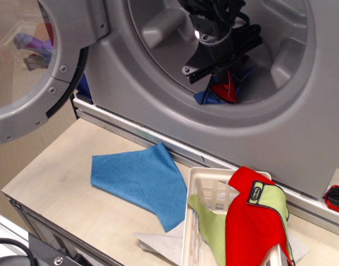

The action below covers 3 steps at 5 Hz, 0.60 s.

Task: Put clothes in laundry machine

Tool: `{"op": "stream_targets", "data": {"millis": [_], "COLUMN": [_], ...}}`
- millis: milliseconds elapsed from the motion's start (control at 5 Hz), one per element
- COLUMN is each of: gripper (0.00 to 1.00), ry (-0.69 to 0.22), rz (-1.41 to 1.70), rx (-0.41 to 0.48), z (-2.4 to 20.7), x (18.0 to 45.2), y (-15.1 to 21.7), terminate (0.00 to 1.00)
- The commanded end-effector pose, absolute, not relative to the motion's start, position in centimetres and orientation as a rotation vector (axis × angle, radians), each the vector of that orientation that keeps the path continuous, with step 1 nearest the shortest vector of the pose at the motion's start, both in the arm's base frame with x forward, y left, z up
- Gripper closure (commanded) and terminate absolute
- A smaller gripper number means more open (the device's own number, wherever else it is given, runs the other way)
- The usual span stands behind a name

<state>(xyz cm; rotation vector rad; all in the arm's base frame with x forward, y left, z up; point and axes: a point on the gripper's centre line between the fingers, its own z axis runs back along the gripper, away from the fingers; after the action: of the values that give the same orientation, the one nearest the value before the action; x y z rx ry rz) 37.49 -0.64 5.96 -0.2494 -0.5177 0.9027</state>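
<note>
The grey laundry machine [302, 127] stands open, its round door [41, 66] swung to the left. My gripper [223, 76] is inside the drum, shut on a red and blue cloth [222, 91] whose lower end rests on the drum floor. The fingertips are partly hidden by the gripper body. A blue cloth [138, 180] lies flat on the table in front of the machine. A red cloth with lime green parts [255, 221] drapes over the white basket [205, 185], and a lime green piece [211, 230] hangs inside it.
A pale grey cloth [158, 241] lies under the basket near the table's front edge. A red and black object [337, 198] sits at the far right by the machine's base. Cables show at the lower left corner.
</note>
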Motion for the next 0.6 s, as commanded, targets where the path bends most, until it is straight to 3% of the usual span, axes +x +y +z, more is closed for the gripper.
{"op": "stream_targets", "data": {"millis": [0, 400], "gripper": [0.0, 0.0], "ry": [-0.532, -0.532], "rz": [0.916, 0.884], "rx": [-0.266, -0.276], "z": [8.8, 9.7], "x": [38.9, 37.6], "y": [-1.1, -1.4], "terminate": [0.0, 0.0]}}
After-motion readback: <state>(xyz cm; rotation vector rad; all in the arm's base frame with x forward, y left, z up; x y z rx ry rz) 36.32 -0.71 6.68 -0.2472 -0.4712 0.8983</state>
